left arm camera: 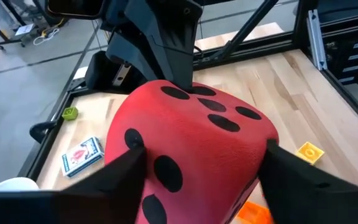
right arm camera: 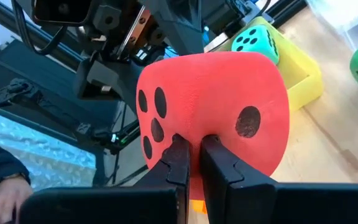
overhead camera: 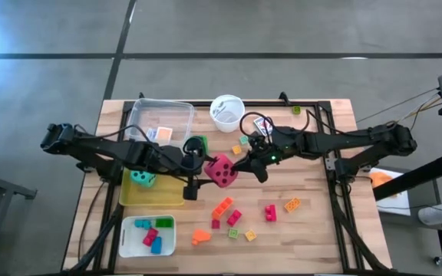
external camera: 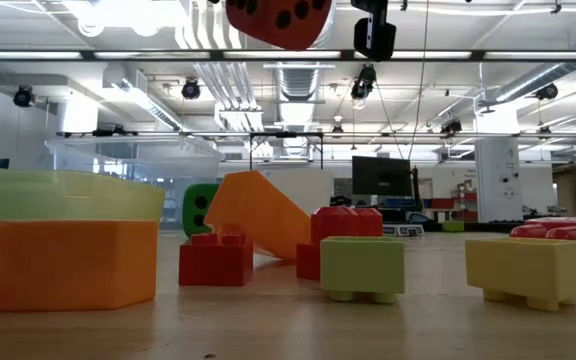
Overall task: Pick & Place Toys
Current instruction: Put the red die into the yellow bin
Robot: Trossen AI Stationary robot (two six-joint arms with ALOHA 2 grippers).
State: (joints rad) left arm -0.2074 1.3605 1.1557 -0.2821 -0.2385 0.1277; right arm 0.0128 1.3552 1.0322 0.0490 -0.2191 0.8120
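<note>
Hanging above the middle of the wooden table (overhead camera: 313, 230), the large red foam die with black pips (overhead camera: 222, 171) sits between both grippers at once. The right gripper (right arm camera: 194, 152) has its two dark fingers drawn nearly together, pinching a fold of the die's soft red face at its lower edge, so that the die stands directly ahead of and against its fingertips. The left gripper (left arm camera: 201, 165) straddles the same die from the opposite side, its fingers at middling width, one at each flank of the foam; whether both press firmly cannot be told. In the low view the die appears at the upper edge, clear of the tabletop. Its surface is matt, slightly pitted foam with rounded corners. Beyond the left gripper's side, just past the held die, a teal foam die with black pips (right arm camera: 257, 38) rests in the yellow plastic tray (right arm camera: 303, 81), and a green foam die (overhead camera: 198, 144) lies near that gripper. On the near side of the grippers, small plastic blocks lie scattered: red (overhead camera: 270, 212), orange (overhead camera: 222, 205) and yellow-green (overhead camera: 250, 234). A small card pack (left arm camera: 81, 155) lies flat beyond the die beside the white round cup (overhead camera: 226, 112); its print is not readable.
</note>
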